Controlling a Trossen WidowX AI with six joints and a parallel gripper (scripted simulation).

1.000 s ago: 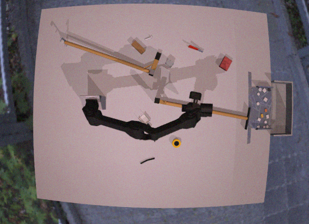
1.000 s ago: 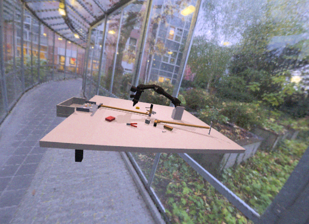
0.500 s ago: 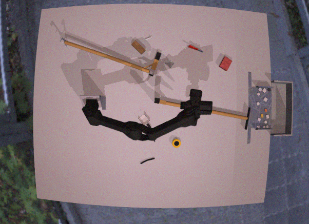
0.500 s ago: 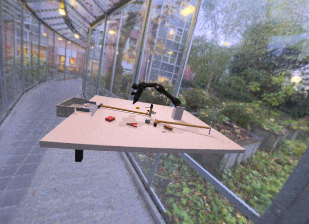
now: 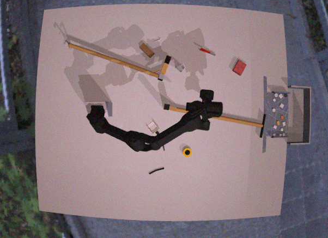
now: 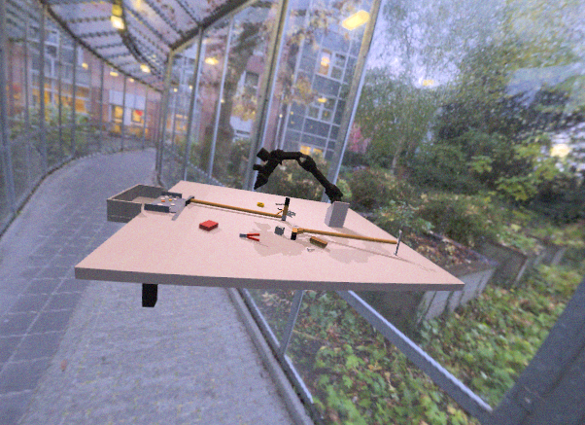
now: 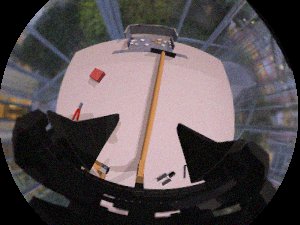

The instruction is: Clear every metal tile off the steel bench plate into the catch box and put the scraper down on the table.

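The long scraper (image 5: 240, 121) (image 6: 233, 207) (image 7: 153, 109) has an orange handle and a wide black blade. Its blade end is at the near edge of the steel bench plate (image 5: 268, 117), on the side away from the catch box. Several small metal tiles (image 5: 281, 105), white, orange and yellow, are spread on the plate. The grey catch box (image 5: 310, 114) (image 6: 121, 210) is at the plate's far end; no tile shows in its visible part. My gripper (image 7: 149, 121) (image 6: 258, 184) is wide open and empty above the scraper handle. The handle shows between the fingers in the wrist view.
A long-handled rake (image 5: 114, 59) (image 6: 345, 235) lies with its end by a hammer (image 5: 164, 68). A brown block (image 5: 146, 50) (image 6: 318, 241), red pliers (image 5: 205, 50) and a red block (image 5: 240, 67) (image 6: 208, 225) (image 7: 97, 75) lie on that side. A yellow ring (image 5: 184, 152) lies opposite.
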